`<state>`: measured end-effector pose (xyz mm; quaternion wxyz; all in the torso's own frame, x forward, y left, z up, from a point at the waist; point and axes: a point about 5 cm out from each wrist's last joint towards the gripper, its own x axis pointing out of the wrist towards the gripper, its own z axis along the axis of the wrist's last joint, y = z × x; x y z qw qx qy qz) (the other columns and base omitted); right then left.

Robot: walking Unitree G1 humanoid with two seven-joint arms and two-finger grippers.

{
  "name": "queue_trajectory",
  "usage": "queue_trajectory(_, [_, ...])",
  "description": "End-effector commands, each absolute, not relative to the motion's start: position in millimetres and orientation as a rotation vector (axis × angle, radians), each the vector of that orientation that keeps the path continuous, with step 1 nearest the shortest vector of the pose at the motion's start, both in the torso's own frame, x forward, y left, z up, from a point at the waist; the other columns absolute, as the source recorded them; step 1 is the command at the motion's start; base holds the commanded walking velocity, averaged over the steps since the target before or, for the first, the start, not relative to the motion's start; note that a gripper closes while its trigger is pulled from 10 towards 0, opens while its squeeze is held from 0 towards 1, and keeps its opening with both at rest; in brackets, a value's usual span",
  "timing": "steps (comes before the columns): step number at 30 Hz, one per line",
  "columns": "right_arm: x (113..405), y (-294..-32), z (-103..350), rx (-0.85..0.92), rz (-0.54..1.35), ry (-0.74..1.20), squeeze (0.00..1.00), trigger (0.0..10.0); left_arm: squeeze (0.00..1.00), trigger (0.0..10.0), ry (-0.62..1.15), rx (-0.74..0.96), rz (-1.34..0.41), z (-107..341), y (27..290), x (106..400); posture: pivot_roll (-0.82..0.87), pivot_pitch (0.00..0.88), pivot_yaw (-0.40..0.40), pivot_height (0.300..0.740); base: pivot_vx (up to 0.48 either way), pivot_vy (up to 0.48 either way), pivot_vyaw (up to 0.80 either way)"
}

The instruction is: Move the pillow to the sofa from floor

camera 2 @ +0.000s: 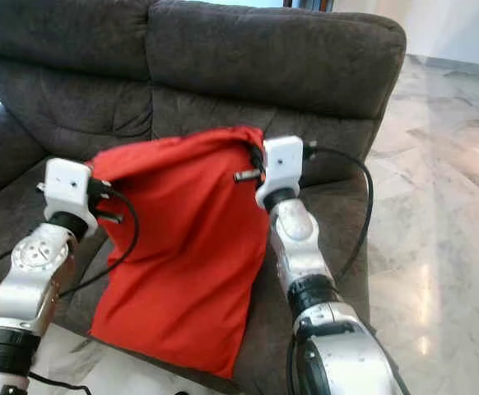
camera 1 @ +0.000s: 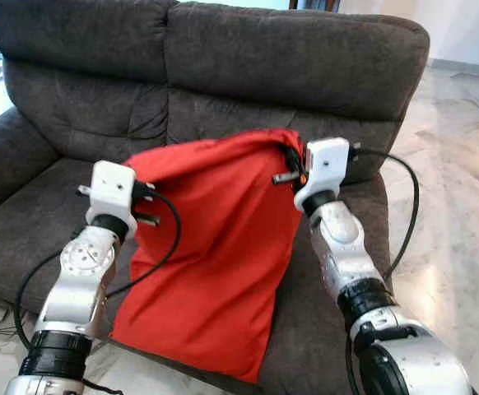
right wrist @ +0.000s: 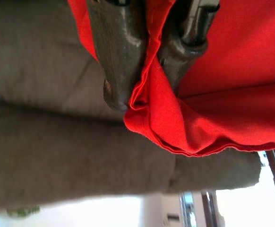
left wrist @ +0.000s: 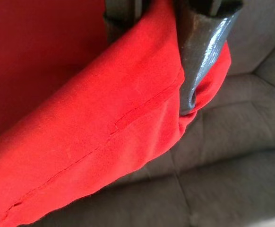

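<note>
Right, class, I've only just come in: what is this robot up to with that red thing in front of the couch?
The robot holds a red pillow up by its top corners, one in each pincer. The left pincer is clamped on one corner, the right pincer on the other. The pillow hangs in front of the grey sofa, its top over the seat and its lower end near the seat's front edge. It has not been laid down yet.

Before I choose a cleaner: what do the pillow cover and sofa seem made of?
Pillow: smooth, matte red woven cloth, probably cotton; a stitched seam and soft folds show in the wrist views. Sofa: dark grey, slightly fuzzy upholstery, possibly microfibre or chenille.
</note>
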<state>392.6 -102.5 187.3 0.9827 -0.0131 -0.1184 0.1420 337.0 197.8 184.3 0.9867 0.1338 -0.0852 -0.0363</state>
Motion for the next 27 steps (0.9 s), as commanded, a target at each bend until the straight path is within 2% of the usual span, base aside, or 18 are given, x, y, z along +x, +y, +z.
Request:
queue_trajectory(1, [393, -120, 186, -0.020, 0.197, -0.243, 0.00, 10.0, 0.00, 10.0, -0.103, 0.292, -0.035, 172, 212, 332, 0.12, 0.127, 0.023, 0.740, 0.000, 0.000, 0.00])
queue_trajectory(8, [386, -127, 153, -0.061, 0.150, -0.111, 0.00, 10.0, 0.00, 10.0, -0.036, 0.302, -0.069, 158, 208, 328, 0.12, 0.129, 0.024, 0.740, 0.000, 0.000, 0.00])
queue_trajectory(16, [374, -132, 123, -0.029, 0.115, -0.019, 0.00, 10.0, 0.00, 10.0, 0.026, 0.291, -0.082, 138, 200, 319, 0.11, 0.125, 0.028, 0.740, 0.000, 0.000, 0.00])
queue_trajectory(17, [373, -133, 121, -0.015, 0.101, -0.014, 0.38, 10.0, 1.00, 10.0, 0.030, 0.282, -0.083, 135, 199, 318, 0.11, 0.124, 0.028, 0.740, 0.000, 0.000, 0.00])
queue_trajectory(18, [372, -133, 120, -0.012, 0.097, -0.012, 0.38, 10.0, 1.00, 10.0, 0.032, 0.276, -0.083, 134, 199, 318, 0.11, 0.123, 0.028, 0.740, 0.000, 0.000, 0.00])
queue_trajectory(19, [372, -133, 120, -0.004, 0.093, -0.012, 0.85, 10.0, 1.00, 10.0, 0.032, 0.276, -0.083, 134, 199, 317, 0.11, 0.123, 0.028, 0.740, 0.000, 0.000, 0.00])
queue_trajectory(20, [371, -133, 119, 0.000, 0.090, -0.012, 1.00, 10.0, 1.00, 10.0, 0.029, 0.273, -0.081, 134, 199, 317, 0.11, 0.123, 0.028, 0.740, 0.000, 0.000, 0.00])
queue_trajectory(27, [365, -135, 112, 0.012, 0.047, -0.004, 1.00, 10.0, 1.00, 10.0, 0.030, 0.283, -0.082, 132, 197, 316, 0.12, 0.119, 0.027, 0.740, 0.000, 0.000, 0.00])
